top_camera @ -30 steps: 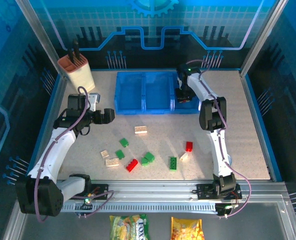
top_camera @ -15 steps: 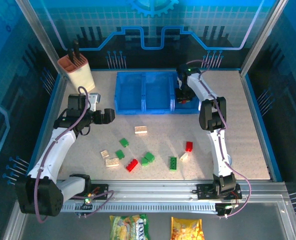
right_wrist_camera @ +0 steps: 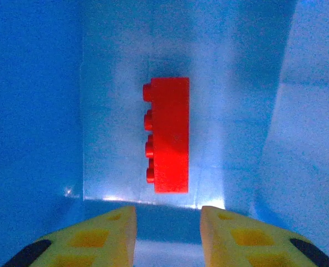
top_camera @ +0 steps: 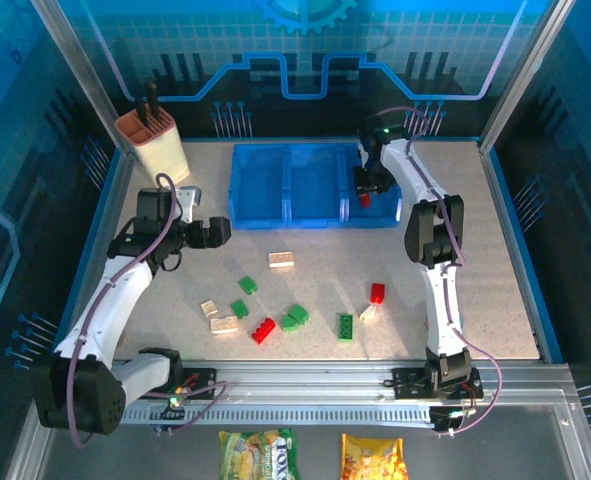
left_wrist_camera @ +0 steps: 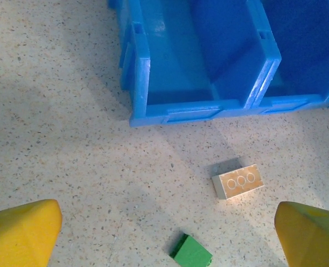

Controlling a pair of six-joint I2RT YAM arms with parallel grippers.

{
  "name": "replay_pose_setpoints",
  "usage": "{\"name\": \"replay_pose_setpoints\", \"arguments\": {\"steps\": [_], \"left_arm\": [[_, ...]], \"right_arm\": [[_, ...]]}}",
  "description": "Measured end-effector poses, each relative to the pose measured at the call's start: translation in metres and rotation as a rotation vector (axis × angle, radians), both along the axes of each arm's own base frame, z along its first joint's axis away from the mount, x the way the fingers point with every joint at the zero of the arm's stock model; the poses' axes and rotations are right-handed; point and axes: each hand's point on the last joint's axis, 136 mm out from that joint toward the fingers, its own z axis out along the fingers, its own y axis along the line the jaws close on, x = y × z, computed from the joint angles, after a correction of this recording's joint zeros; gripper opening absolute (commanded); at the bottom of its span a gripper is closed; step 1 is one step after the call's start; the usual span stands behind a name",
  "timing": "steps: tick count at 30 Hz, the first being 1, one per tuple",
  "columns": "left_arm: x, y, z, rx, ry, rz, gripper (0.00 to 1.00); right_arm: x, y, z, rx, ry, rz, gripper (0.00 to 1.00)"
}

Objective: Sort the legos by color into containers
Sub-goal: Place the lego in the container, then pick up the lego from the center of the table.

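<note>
The blue three-bin tray (top_camera: 275,190) stands at the back of the table. In its right bin lies a red brick (top_camera: 364,199), on its side on the bin floor (right_wrist_camera: 168,135). My right gripper (top_camera: 368,180) hangs just above that brick, open (right_wrist_camera: 168,222) and holding nothing. Left of the tray's front, my left gripper (top_camera: 215,232) is open over the table (left_wrist_camera: 167,239), empty. Below it lie a cream brick (left_wrist_camera: 237,181) and a green brick (left_wrist_camera: 191,254), with the tray's left bin (left_wrist_camera: 181,61) beyond. Loose bricks on the table include cream (top_camera: 281,260), green (top_camera: 247,284), red (top_camera: 264,330) and red (top_camera: 377,292).
More bricks lie mid-table: green (top_camera: 295,317), green (top_camera: 346,326), cream (top_camera: 224,324), cream (top_camera: 209,308). A beige knife block (top_camera: 153,140) stands at the back left, with a small pale object (top_camera: 190,195) beside the left arm. Snack packets (top_camera: 260,450) lie beyond the front rail.
My right gripper has let go of the red brick, which now lies in the right bin, and has lifted slightly. The left arm has barely moved.
</note>
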Motion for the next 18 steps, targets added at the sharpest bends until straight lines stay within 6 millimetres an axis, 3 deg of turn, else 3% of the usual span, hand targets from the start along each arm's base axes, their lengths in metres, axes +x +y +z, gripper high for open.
{"name": "replay_pose_setpoints", "arguments": {"steps": [9, 18], "left_arm": [[-0.009, -0.034, -0.001, 0.02, 0.062, -0.092, 0.99], [-0.022, -0.054, -0.003, 0.021, 0.135, -0.105, 0.96]], "right_arm": [[-0.041, -0.005, 0.03, 0.003, -0.002, 0.005, 0.37], [-0.098, 0.01, 0.051, 0.028, -0.03, 0.039, 0.38]]}}
